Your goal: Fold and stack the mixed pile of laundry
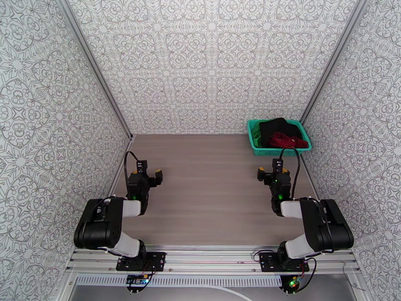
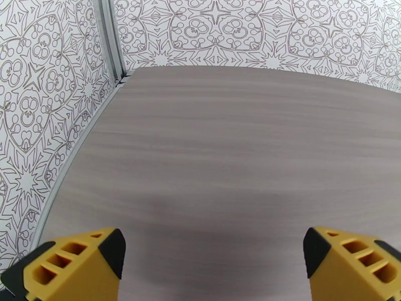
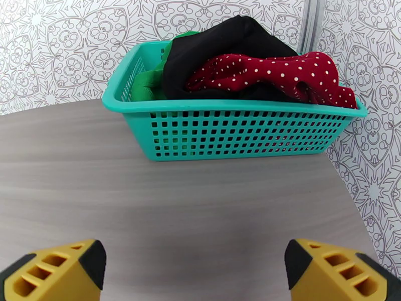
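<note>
The laundry pile (image 3: 250, 71) sits heaped inside a teal mesh basket (image 1: 280, 152) at the far right corner of the table (image 1: 210, 196), close against the patterned walls (image 1: 210, 61). In the right wrist view, the black garment (image 3: 225, 43) makes up the top and middle of the heap. The dark red garment with white dots (image 3: 280, 71) is draped across its front and right side, rising above the basket's rim. The bright green garment (image 3: 145, 85) is tucked low on the left, mostly beneath the black one.

The right gripper (image 1: 272, 170) hovers over bare tabletop just on the near side of the basket, apart from it. Its jaws are spread wide with nothing between them. From its wrist camera the two yellow fingers (image 3: 60, 272) frame the lower corners, and the basket stands straight ahead beyond them, across a strip of wood-grain surface.

The left gripper (image 1: 148, 175) is on the opposite side of the table, near the left wall and well apart from the basket and the clothes. Its jaws are also parted wide and empty, its yellow fingers (image 2: 75, 264) hanging over plain tabletop.
</note>
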